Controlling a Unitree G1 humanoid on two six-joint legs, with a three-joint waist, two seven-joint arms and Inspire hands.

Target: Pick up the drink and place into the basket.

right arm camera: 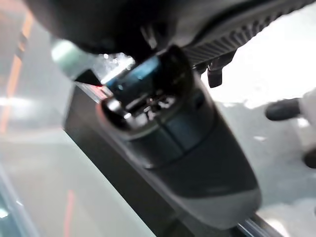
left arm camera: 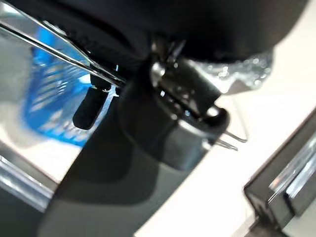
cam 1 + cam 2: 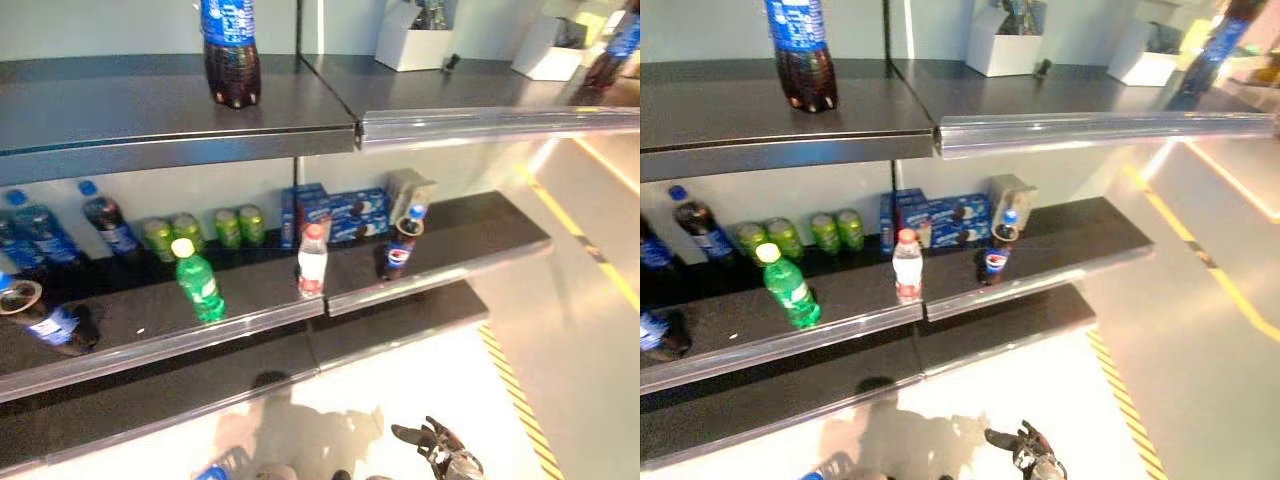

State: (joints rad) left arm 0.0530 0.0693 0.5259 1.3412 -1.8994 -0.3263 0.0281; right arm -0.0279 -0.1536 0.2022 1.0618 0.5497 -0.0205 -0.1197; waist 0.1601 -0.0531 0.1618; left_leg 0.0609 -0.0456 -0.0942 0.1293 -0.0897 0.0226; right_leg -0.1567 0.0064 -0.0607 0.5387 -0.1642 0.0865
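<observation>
Here the drinks all stand on the shelves, none of them in either hand. On the middle shelf [image 3: 250,300], near its front edge, are a green bottle [image 3: 198,282] with a pale cap, a pale bottle with a red cap [image 3: 312,262] and a dark cola bottle with a blue cap [image 3: 402,245], each well apart from the next. Behind them, against the back wall, sit pairs of green cans [image 3: 200,232] and a stack of blue boxes [image 3: 335,215]. More dark bottles with blue labels [image 3: 112,228] crowd the shelf's left end. On the upper shelf [image 3: 120,110] stand two large cola bottles [image 3: 230,55], with white boxes [image 3: 412,42] between them.

The right hand [image 3: 440,450] hangs low over the pale floor [image 3: 420,370], far below the bottles, its fingers loosely stretched and holding nothing. The blue basket [image 2: 49,98] shows past the left hand [image 2: 173,133] in the left wrist view, its wire handle running close by the hand. That hand grasps the handle.
</observation>
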